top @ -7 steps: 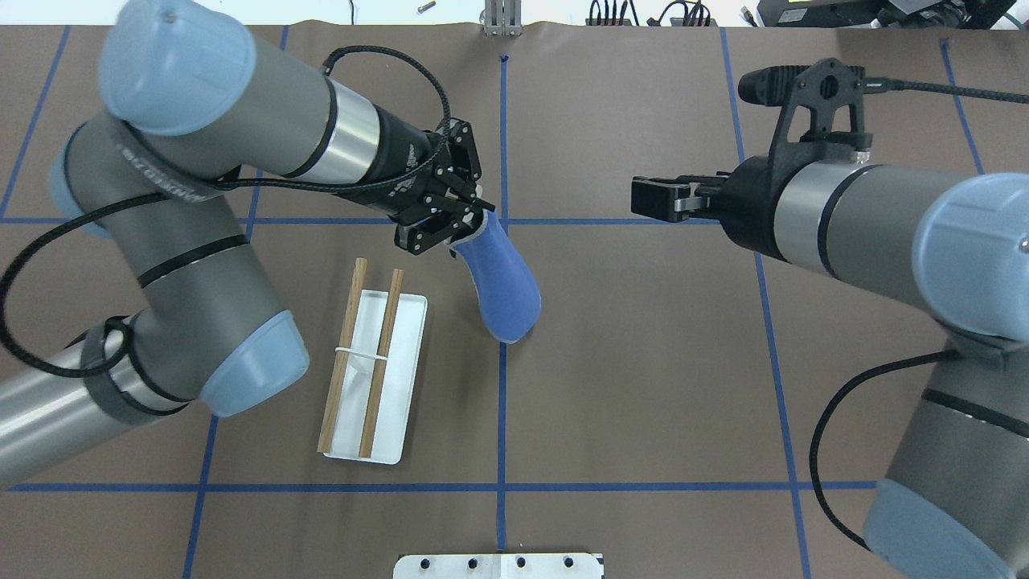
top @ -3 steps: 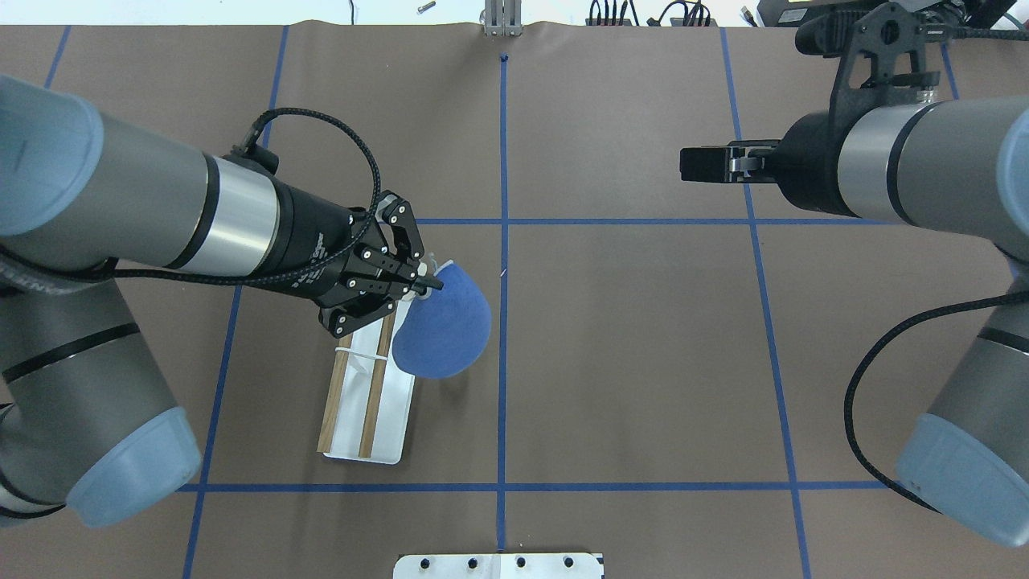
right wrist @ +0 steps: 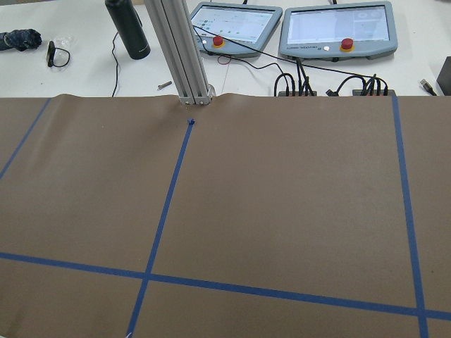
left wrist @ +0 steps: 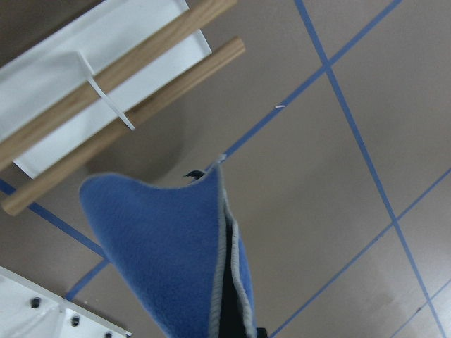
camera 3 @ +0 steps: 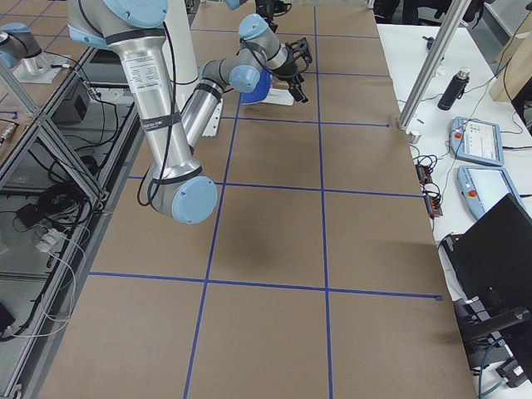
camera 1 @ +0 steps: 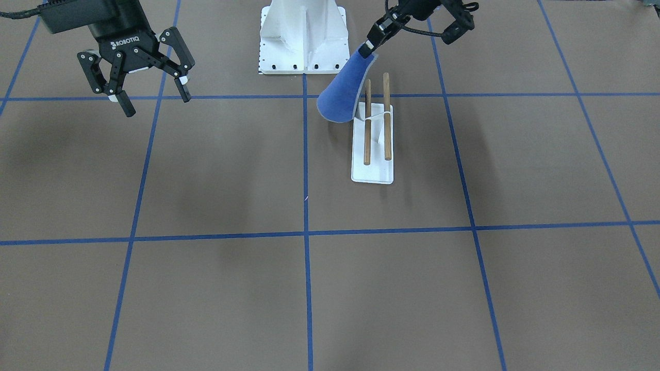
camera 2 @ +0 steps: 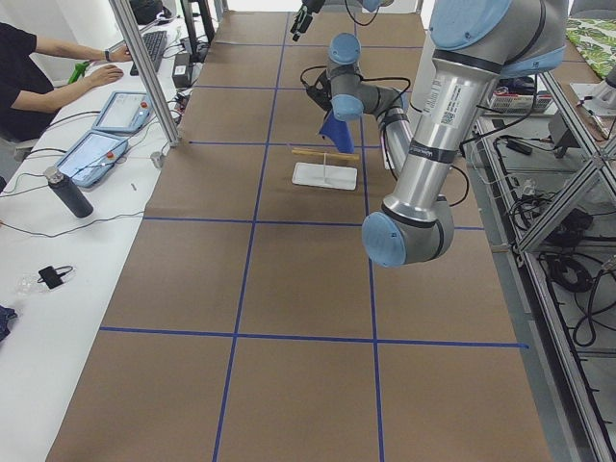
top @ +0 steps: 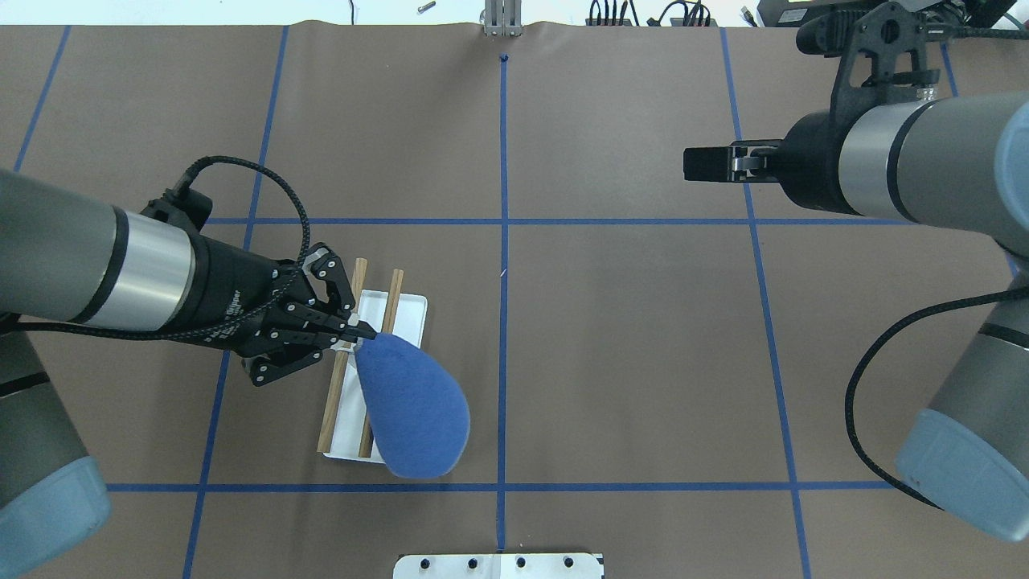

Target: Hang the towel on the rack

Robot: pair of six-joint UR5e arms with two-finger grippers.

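The rack [top: 342, 378] has two brown dowel rods over a white base plate [top: 408, 315], left of the table's middle. My left gripper [top: 355, 329] is above the rack's middle, shut on one corner of the blue towel [top: 414, 418]. The towel hangs down and spreads over the robot-side end of the rack. In the front view the towel [camera 1: 342, 95] hangs beside that end of the rack [camera 1: 385, 118]; I cannot tell whether they touch. The left wrist view shows the towel [left wrist: 162, 253] with the rack [left wrist: 120, 70] beyond it. My right gripper [camera 1: 156, 103] is open and empty, raised far to the right.
The white robot pedestal [camera 1: 304, 36] stands at the table's robot-side edge, near the rack. Blue tape lines cross the brown table cover. A person [camera 2: 38, 72] sits at a side desk with tablets [right wrist: 338, 28] and a bottle [right wrist: 127, 28] beyond the far edge.
My left gripper has carried the towel from beyond the rack's far end back to above the rack's middle. The right arm drew back to the far right, then held still.
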